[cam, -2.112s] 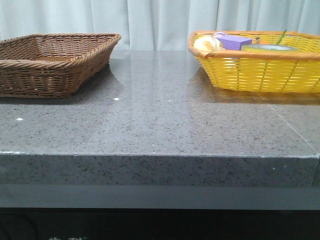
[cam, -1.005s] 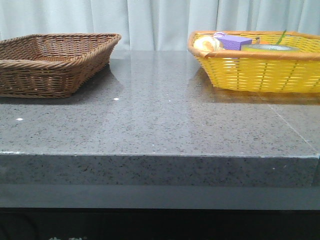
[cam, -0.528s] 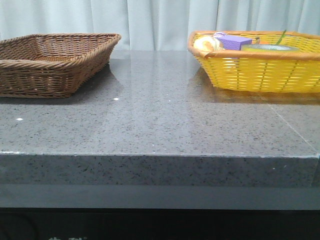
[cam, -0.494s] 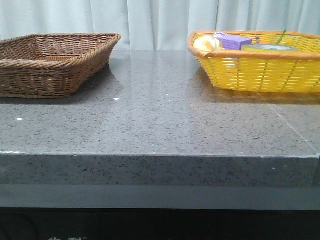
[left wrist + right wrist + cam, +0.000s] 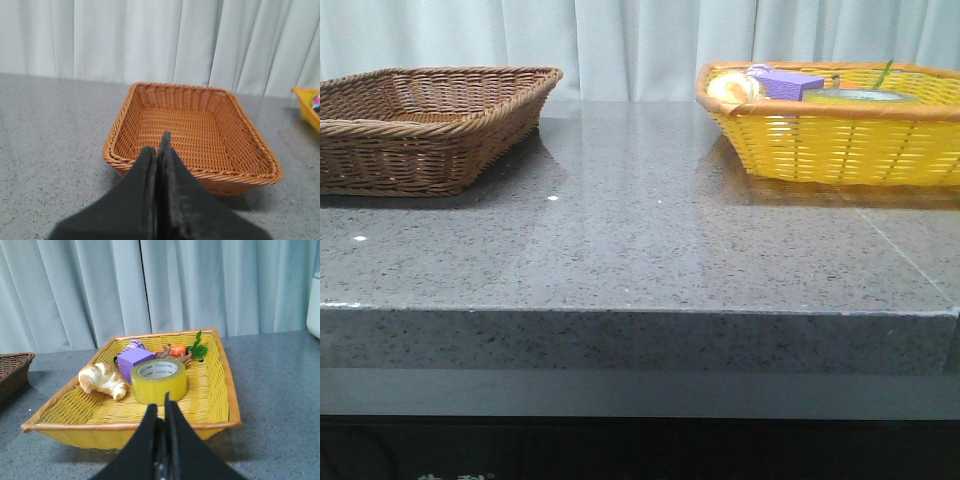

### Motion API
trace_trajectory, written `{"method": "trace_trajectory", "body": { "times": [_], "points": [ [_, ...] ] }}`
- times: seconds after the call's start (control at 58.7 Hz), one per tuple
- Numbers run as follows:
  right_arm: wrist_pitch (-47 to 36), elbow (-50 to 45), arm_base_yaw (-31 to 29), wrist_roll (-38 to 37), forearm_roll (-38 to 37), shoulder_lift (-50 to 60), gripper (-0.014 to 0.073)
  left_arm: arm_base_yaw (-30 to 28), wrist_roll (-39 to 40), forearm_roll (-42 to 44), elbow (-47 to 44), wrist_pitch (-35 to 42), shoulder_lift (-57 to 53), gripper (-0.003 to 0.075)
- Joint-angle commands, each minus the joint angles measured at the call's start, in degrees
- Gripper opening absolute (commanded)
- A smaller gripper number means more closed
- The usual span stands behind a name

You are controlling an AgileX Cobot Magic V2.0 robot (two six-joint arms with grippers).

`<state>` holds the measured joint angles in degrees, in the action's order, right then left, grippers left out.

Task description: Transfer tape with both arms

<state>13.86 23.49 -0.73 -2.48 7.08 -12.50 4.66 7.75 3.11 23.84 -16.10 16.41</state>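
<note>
The tape (image 5: 159, 380), a wide yellow roll with a white core and green lettering, lies flat in the yellow basket (image 5: 220, 370) in the right wrist view. In the front view only its top (image 5: 865, 96) shows above the basket's rim (image 5: 820, 112). My right gripper (image 5: 160, 407) is shut and empty, outside the basket's near rim, pointing at the tape. My left gripper (image 5: 157, 145) is shut and empty, just before the near rim of the empty brown wicker basket (image 5: 240, 150). Neither arm shows in the front view.
In the yellow basket, a purple block (image 5: 134, 361), a croissant (image 5: 102, 380) and a small carrot toy with green leaves (image 5: 186, 350) lie around the tape. The brown basket (image 5: 420, 125) stands at the table's far left. Grey curtains hang behind.
</note>
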Motion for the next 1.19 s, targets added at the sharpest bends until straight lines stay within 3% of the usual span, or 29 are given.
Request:
{"method": "trace_trajectory", "body": {
  "times": [0.0,0.238,0.324,0.409,0.443,0.511,0.613,0.817,1.175],
  "points": [
    [-1.7,5.9,-0.2,0.1,0.0,-6.4,-0.0118,0.0,0.3,0.1,5.7,1.7,7.7,-0.002],
    [-0.2,11.0,-0.2,0.2,-0.4,-15.5,-0.0118,0.0,0.3,0.1,8.4,4.4,16.5,-0.0018],
    [-0.4,11.0,-0.2,0.2,-0.9,-15.7,-0.0045,0.0,0.3,0.1,8.4,4.4,16.7,0.0036],
    [-0.4,11.0,-0.2,0.2,-1.1,-15.7,0.0142,0.0,0.3,0.8,8.4,4.6,16.7,0.023],
    [-0.5,11.0,-0.2,0.2,-1.1,-15.7,0.0282,0.0,0.3,0.8,8.4,4.6,16.7,0.0381],
    [-0.9,11.0,-0.2,0.2,-1.1,-15.7,0.0461,0.0,0.3,0.8,8.4,4.6,16.7,0.0574],
    [-2.4,11.0,-0.2,0.2,0.2,-16.8,0.0601,0.0,0.3,0.8,8.4,4.6,16.7,0.0705],
    [1.4,18.0,-0.2,0.2,1.7,-29.4,0.059,0.0,0.3,0.8,8.4,4.7,16.7,0.0653],
    [11.5,46.4,-0.2,-1.8,2.4,-64.4,0.059,0.0,0.3,0.8,8.4,4.7,16.7,0.0638]
  ]
}}
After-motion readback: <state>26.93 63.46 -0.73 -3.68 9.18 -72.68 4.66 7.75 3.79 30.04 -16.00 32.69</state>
